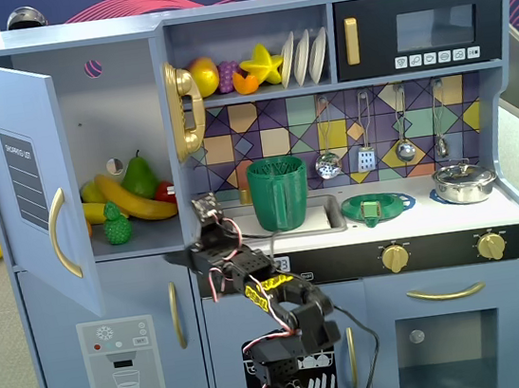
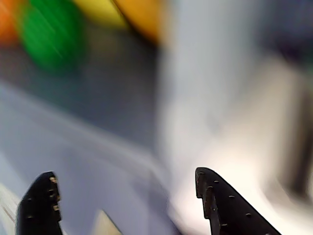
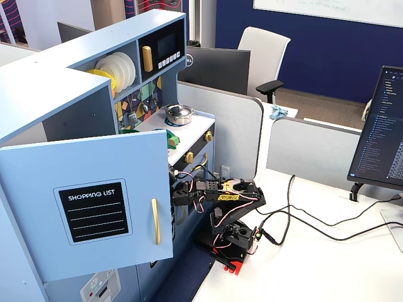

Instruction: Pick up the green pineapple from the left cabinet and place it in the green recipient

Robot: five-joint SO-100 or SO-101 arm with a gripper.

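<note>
Green pineapple (image 1: pixel 117 224): it is standing upright on the shelf of the left cabinet (image 1: pixel 121 126), at the front, with its leafy top pointing up. Nothing is holding it.

Around it: a banana (image 1: pixel 136 197) is lying just behind it, and a dark-green pear (image 1: pixel 139 176) is standing farther back.

Cabinet door (image 1: pixel 26 177): it is hanging wide open, so the way in is clear.

End effector (image 1: pixel 208 208): it is hovering just outside the cabinet's right wall, near the sink edge. Its two fingers are partly open and are holding nothing; the wrist view shows bare space between the dark fingers (image 2: pixel 222 203).

Which way to go: in the front fixed view, the pineapple is sitting to the left of the end effector, at about the same height. I think the arm needs to swing left and reach into the shelf, then close around the bumpy body from the sides.

Green recipient (image 1: pixel 279 193): it is standing tall in the sink to the right of the end effector, with nothing seen inside.

Wrist view: it is blurry, with a green blob (image 2: pixel 49 34) at the top left that is probably the pineapple.

Side fixed view: it is showing the arm (image 3: pixel 220 198) from the side, but the open door is hiding the fruit.
</note>
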